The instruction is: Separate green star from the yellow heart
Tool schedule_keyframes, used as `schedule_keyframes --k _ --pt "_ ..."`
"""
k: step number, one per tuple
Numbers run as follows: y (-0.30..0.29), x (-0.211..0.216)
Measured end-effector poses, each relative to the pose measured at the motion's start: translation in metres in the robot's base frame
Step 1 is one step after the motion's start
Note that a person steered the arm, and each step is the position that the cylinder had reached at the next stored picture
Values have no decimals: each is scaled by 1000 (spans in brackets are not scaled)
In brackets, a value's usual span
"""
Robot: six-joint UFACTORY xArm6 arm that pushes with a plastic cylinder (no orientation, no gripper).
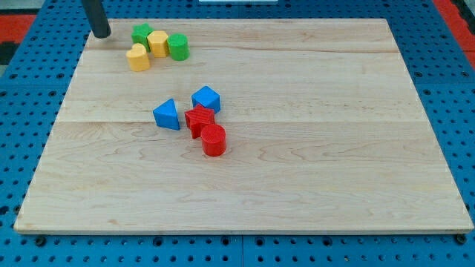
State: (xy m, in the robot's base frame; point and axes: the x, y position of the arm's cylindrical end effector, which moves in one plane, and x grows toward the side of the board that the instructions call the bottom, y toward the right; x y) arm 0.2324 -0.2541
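A green star (140, 34) sits near the view's top left of the wooden board (312, 148). A yellow heart (138, 57) lies just below it, close to or touching it. A yellow hexagon block (158, 43) sits between the star and a green cylinder (178, 47), all in one tight cluster. My tip (102, 34) rests on the board to the left of the green star, a short gap apart from it.
A blue triangle (167, 115), a blue block (206, 99), a red star (200, 120) and a red cylinder (214, 140) are grouped near the board's middle. A blue pegboard (30, 111) surrounds the board.
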Motion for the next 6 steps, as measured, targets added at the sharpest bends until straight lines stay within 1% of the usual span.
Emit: schedule_keyframes --k 1,2,3,4,5,6 --pt "0 -1" --pt "6 -11" --pt "21 -18" --pt "70 -8" --pt "82 23" --pt "68 24"
